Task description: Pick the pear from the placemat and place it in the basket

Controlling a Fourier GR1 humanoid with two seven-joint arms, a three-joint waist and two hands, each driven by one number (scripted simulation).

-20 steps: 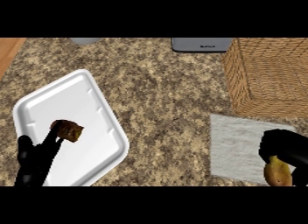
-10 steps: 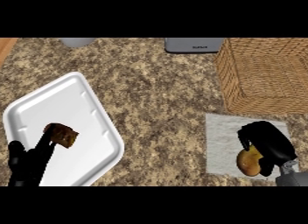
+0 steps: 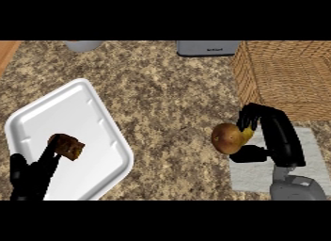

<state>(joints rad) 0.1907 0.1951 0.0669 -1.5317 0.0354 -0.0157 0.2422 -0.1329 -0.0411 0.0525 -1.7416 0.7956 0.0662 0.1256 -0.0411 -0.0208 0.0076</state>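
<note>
While gripped by right hand point(image 3: 276, 139), pear point(image 3: 229, 138) above placemat point(image 3: 303, 162).

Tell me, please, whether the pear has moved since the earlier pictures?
Yes. The pear, held in the right hand, has moved up and left off the placemat, now nearer the basket.

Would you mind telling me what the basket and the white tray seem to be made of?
The basket looks like woven wicker: tan strands in a tight crosshatch, matte. The tray looks like moulded plastic, possibly foam: plain white, smooth, with rounded corners and a raised rim; the look leaves that open.
</note>
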